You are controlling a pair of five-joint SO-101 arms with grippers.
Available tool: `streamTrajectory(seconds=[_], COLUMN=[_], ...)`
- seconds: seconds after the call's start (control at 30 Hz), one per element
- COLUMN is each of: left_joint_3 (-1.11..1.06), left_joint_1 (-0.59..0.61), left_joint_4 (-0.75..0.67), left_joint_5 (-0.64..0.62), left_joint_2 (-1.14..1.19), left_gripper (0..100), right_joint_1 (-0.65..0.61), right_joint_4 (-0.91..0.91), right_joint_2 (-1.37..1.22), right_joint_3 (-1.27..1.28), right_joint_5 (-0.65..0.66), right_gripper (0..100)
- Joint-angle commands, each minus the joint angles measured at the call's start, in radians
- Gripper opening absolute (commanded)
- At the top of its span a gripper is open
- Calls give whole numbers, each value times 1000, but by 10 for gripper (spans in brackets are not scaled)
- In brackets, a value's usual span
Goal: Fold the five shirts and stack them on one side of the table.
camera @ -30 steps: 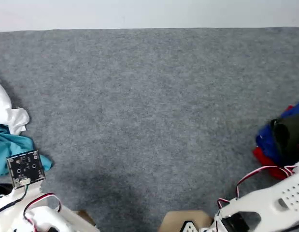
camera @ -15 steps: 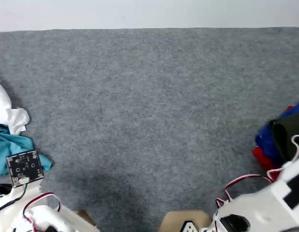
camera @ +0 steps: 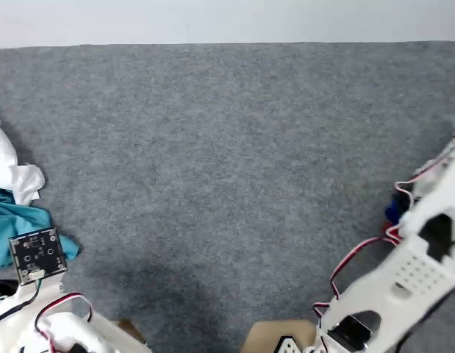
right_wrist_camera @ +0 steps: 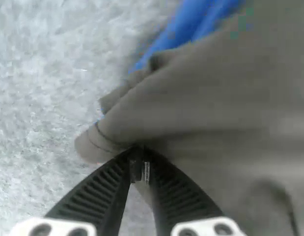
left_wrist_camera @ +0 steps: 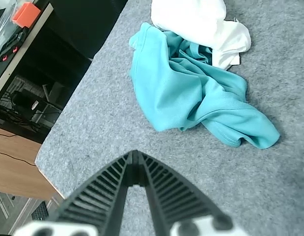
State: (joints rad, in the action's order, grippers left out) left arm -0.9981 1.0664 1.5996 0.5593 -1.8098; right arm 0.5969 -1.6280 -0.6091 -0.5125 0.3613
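right tool point(right_wrist_camera: 138, 168): jaws closed to a point, tips touching the rolled hem of the grey shirt point(right_wrist_camera: 215, 113); can't tell if any cloth is actually pinched.
grey shirt: lies rumpled on top of the blue shirt point(right_wrist_camera: 201, 19), unfolded.
blue shirt: sticks out from under the grey one on the side away from the tool, resting on the desk point(camera: 227, 147).
right arm point(camera: 411, 272): in the high view it stands over that heap at the desk's right edge, with red and white wires looping off it.
left tool point(left_wrist_camera: 135, 160): jaws closed, nothing held, above bare desk near the teal shirt point(left_wrist_camera: 191, 93).
teal shirt: crumpled at the desk's left edge, unfolded.
white shirt point(left_wrist_camera: 201, 19): bunched up, touching and partly overlapping the teal one on its far side from the tool.
left arm point(camera: 36, 323): at the near left corner; its small circuit board point(camera: 38, 254) sits just beside the teal shirt in the high view.
desk: grey felt-like top; the two heaps are well apart, on opposite sides.
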Motion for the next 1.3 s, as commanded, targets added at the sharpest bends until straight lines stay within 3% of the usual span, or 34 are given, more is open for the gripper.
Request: streamTrajectory(seconds=[0.0, 0.43, 0.7, 0.8, 1.0, 1.13, 1.27], left_joint_3=[-1, -2, -2, 1, 2, 2, 2], left_joint_1=[3, 0, 2, 3, 5, 5, 5], left_joint_4=[0, -2, -2, -2, -2, -2, -2], left_joint_5=[2, 2, 2, 2, 2, 2, 2], left_joint_2=[-6, -6, -6, -6, -6, -6, -6], left_gripper=[4, 4, 4, 4, 4, 4, 4], right_joint_1=[-68, -53, 94, 133, 143, 142, 148], right_joint_4=[-21, -25, 59, 140, 298, 361, 280], right_joint_2=[-58, 292, 317, 252, 54, -74, -74], right_joint_3=[-51, -52, -44, -46, -46, -52, -117], right_joint_5=[-9, -2, -6, -6, -6, -6, -6], right_gripper=[10, 23, 211, 173, 6, 11, 10])
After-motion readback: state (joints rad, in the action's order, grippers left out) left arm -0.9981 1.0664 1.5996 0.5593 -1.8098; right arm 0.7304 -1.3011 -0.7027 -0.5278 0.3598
